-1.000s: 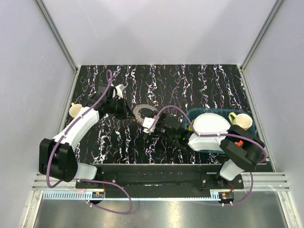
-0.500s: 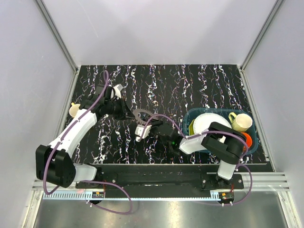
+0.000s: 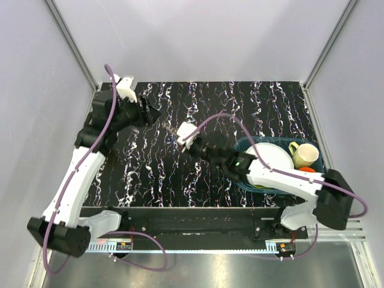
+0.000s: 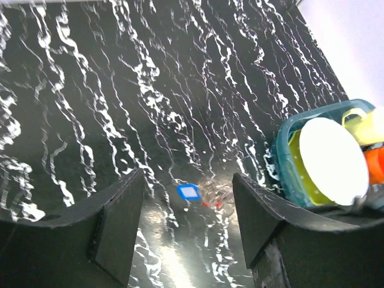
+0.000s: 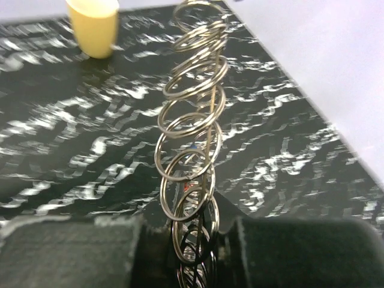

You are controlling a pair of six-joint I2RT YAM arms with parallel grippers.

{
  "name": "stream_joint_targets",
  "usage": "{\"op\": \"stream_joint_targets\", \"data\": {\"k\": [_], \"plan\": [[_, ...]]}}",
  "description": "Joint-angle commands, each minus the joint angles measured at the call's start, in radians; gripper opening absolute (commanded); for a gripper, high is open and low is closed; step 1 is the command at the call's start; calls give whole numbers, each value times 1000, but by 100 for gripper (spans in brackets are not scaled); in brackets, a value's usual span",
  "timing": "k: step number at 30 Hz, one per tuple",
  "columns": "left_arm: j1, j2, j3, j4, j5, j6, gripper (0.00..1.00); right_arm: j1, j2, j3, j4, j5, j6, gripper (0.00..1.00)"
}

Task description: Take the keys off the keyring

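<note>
Black marbled counter [image 3: 252, 102] under pale walls [image 3: 198, 36]: a second ago we saw the left hand [image 4: 187, 176] and the right hand [image 5: 189, 225] huddled over the keyring [image 5: 189, 114] a short way from the teal basket [image 3: 321, 157] of dishes [image 4: 333, 162], the left pinched tight at the ring, the right spread wide. Now they have parted. The left hand has swung up and well away from the basket, toward the counter's far corner on the side opposite it, and its fingers stand apart with nothing between them. Looking down through that gap, we find a blue key [image 4: 188, 192]. Just beside it is a scrap of red [image 4: 210, 204] that we take for the red key, and a faint silvery blur that we cannot make out touches both. All of it lies below that hand, with the basket off to one side. The right hand has meanwhile closed and reached out. It sits near the basket, on the side facing the left hand, and is clamped on the keyring, whose stack of wire loops stands nearly upright out of the grip, clear of the counter. The ring has been kept by the right hand, but whether the keys are still on it we cannot say. Tiny specks of blue and red show through the loops in the right wrist view, and we cannot tell whether they hang on the ring or lie on the counter behind it.
</note>
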Motion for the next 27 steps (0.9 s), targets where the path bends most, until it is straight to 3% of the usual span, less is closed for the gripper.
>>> {"op": "stream_joint_targets", "data": {"k": [1, 4, 9, 13, 17, 21, 27], "plan": [[0, -170, -158, 200, -18, 174, 63, -100, -134, 123, -311, -318, 401, 0], [2, -281, -274, 298, 60, 209, 59, -171, -199, 146, -363, -478, 489, 0], [2, -354, -319, 336, 463, 230, 63, -229, -260, 246, -555, -593, 460, 0], [0, -316, -273, 330, 661, 194, 68, -252, -288, 320, -647, -750, 456, 0], [-10, -269, -227, 335, 888, 128, 73, -250, -320, 326, -621, -833, 456, 0], [-44, -262, -243, 338, 933, 113, 74, -252, -314, 343, -603, -927, 479, 0], [-187, -269, -270, 476, 901, -5, 65, -252, -339, 294, -443, -980, 571, 0]]}}
